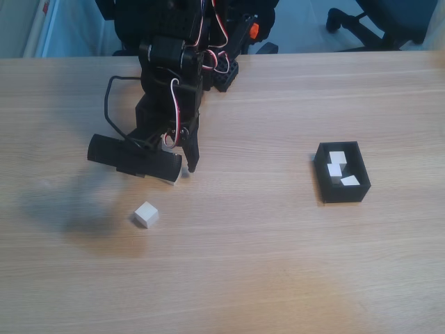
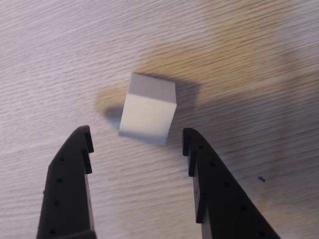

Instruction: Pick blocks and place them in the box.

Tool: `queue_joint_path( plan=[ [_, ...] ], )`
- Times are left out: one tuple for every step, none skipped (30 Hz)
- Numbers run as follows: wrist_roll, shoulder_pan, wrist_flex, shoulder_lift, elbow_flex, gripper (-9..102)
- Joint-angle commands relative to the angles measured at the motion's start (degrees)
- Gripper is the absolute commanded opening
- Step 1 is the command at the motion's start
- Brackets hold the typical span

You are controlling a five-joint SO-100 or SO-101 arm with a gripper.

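In the wrist view a pale white block (image 2: 148,112) lies on the wood just ahead of my gripper (image 2: 137,142), whose black fingers (image 2: 75,164) stand open on either side of it, apart from it. In the fixed view the gripper (image 1: 183,170) hangs low over the table and the same block (image 1: 176,178) peeks out beneath it, mostly hidden by the wrist camera. A second loose block (image 1: 147,214) sits nearer the front, left of the gripper. The black box (image 1: 325,179) stands at the right and holds three white blocks (image 1: 337,158).
The black wrist camera barrel (image 1: 128,158) juts out to the left of the gripper. The arm's base (image 1: 208,66) sits at the table's far edge with office chair legs (image 1: 361,21) behind it. Bare wood lies between the arm and the box.
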Motion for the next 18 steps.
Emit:
queue_joint_path(
  plan=[
    [-0.35,0.35,-2.29,-0.70,0.00,19],
    [-0.35,0.35,-2.81,-1.23,0.00,19],
    [-0.26,0.35,-3.34,-1.58,0.00,19],
    [-0.35,0.35,-3.78,-1.93,0.00,17],
    [-0.26,0.35,-4.13,-2.20,0.00,17],
    [-0.18,0.35,-4.31,-2.37,0.00,15],
    [0.00,0.26,-4.57,-2.55,0.00,14],
    [0.09,0.18,-4.75,-2.64,0.00,12],
    [0.09,0.09,-4.75,-2.64,0.00,10],
    [0.09,0.00,-4.75,-2.72,0.00,9],
    [0.09,-0.18,-4.75,-2.72,0.09,8],
    [0.18,-0.26,-4.75,-2.72,0.09,5],
    [0.53,-0.44,-4.83,-2.64,0.09,2],
    [1.23,-0.62,-5.01,-2.37,0.09,0],
    [1.32,-0.88,-5.01,-2.02,0.09,0],
    [1.67,-1.32,-4.57,-1.32,0.09,0],
    [2.20,-2.02,-4.31,-0.53,0.09,0],
    [2.72,-2.90,-3.78,0.62,0.09,0]
  ],
)
